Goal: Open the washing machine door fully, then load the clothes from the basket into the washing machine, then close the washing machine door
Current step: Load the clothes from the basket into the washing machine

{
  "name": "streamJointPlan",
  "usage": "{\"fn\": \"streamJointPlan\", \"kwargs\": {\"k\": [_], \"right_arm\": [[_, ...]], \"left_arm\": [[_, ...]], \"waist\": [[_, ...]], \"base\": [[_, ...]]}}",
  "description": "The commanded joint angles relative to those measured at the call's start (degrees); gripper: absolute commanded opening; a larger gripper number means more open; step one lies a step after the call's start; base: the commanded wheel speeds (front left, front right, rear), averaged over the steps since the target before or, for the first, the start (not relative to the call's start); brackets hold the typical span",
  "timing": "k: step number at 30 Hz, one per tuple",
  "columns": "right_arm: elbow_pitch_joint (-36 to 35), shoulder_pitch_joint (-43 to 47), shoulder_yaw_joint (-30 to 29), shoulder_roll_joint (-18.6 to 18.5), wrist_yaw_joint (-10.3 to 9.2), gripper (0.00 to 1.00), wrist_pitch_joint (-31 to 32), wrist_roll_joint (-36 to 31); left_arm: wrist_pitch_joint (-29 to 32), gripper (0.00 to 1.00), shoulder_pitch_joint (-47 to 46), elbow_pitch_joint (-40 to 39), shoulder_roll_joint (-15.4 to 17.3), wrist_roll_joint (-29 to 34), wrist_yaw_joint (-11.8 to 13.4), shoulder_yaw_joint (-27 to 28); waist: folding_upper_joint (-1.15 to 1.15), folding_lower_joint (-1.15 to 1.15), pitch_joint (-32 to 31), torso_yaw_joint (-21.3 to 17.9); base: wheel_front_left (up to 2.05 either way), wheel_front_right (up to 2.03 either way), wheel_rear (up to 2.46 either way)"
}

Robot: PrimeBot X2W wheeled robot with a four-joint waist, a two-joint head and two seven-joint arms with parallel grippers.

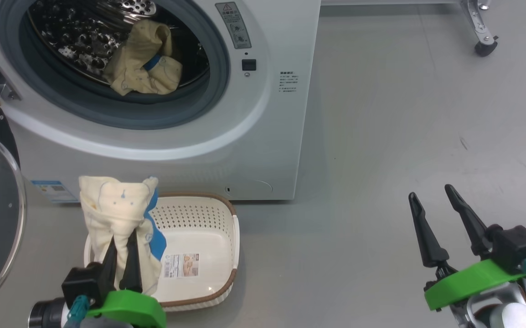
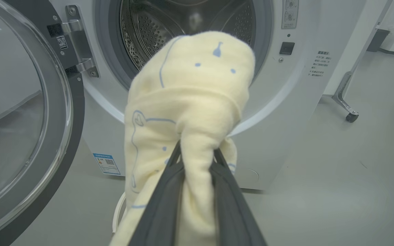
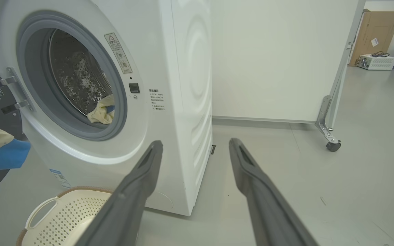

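The left gripper has its dark fingers clamped on a cream-yellow garment with blue drawings, held above the cream perforated basket; the right gripper's fingers stand apart, empty, over the grey floor. The head view shows another cream garment inside the white washing machine's drum, and the left wrist view the black-rimmed glass door swung open.

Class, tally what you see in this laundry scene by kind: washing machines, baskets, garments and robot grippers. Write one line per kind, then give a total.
Washing machine: 1
Basket: 1
Cream-yellow garments: 2 (loaded garment, held garment)
Grippers: 2 (left gripper, right gripper)
Total: 6
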Motion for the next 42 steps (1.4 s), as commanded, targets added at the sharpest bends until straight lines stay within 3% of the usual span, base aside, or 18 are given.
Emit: {"fn": "streamJointPlan", "kwargs": {"k": [1,26,36,42], "right_arm": [[-2.3,-1.0,0.9,-0.4,0.24,1.00,-0.1,0.4],[-3.3,-1.4,1.8,-0.4,0.24,1.00,0.1,0.9],[-3.3,-4.6,4.1,-0.4,0.24,1.00,-0.7,2.0],[-1.7,-7.6,5.5,-0.4,0.24,1.00,-2.5,3.4]], "left_arm": [[0.2,0.00,-1.6,-2.5,1.2,-0.2,0.3,2.0],[0.5,0.00,-6.6,-1.3,1.1,-1.1,0.6,1.4],[3.2,0.00,-18.6,7.9,2.2,-3.7,-1.8,3.2],[6.6,0.00,-29.1,16.2,4.5,-5.7,-3.8,5.2]], "waist": [[0.00,0.01,0.0,0.1],[0.00,0.01,2.5,0.1],[0.00,0.01,8.9,-2.8],[0.00,0.01,14.5,-6.7]], "base": [[0.00,0.00,0.00],[0.00,0.00,0.00],[0.00,0.00,0.00],[0.00,0.00,0.00]]}}
